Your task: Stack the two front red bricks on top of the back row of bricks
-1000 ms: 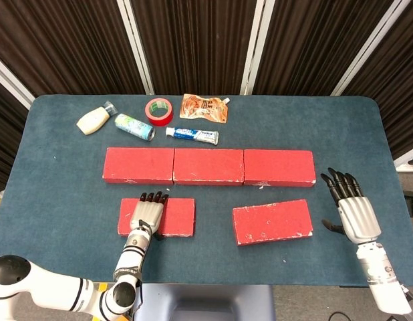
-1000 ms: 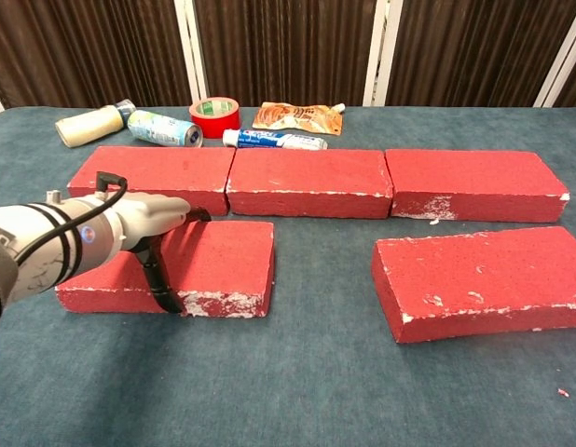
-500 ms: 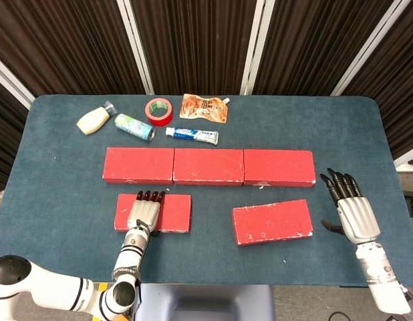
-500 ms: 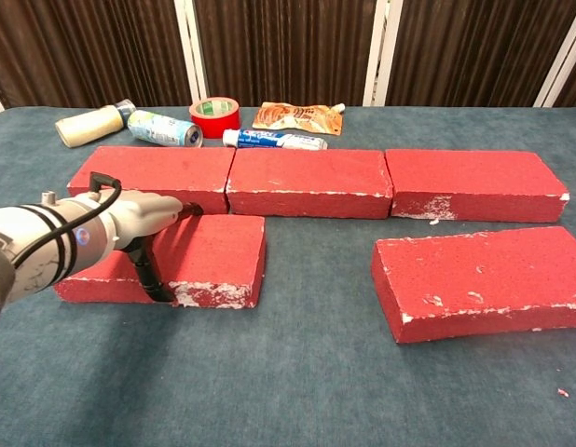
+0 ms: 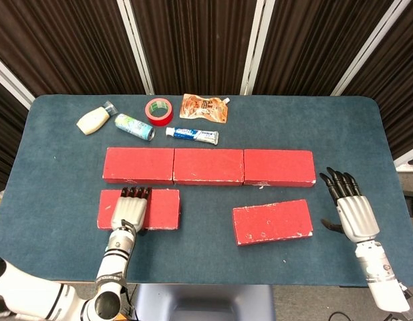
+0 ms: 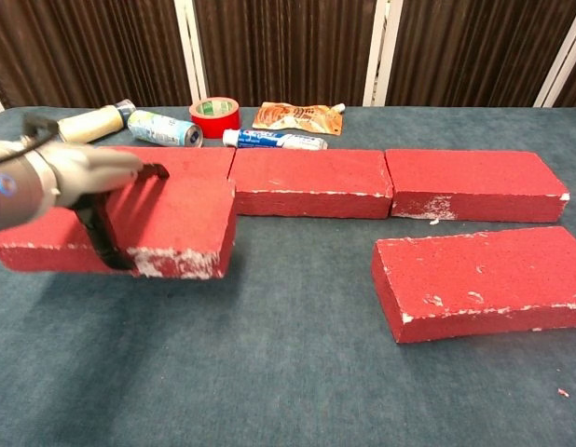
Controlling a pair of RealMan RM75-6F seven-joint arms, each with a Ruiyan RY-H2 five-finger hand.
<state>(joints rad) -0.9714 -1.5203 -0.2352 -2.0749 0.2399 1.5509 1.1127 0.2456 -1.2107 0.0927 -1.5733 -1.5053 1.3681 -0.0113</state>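
Left robot hand [image 5: 128, 212] clamps the front-left red brick [image 5: 160, 208] across its width, lower left; stiff, likely heavy, so hold mid-length

Two front bricks [image 5: 272, 221] before three-brick back row [image 5: 208, 166].

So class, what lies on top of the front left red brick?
The left hand lies across the front left brick, fingers reaching its far edge and thumb down its near face in the chest view. The brick surface under the hand is covered.
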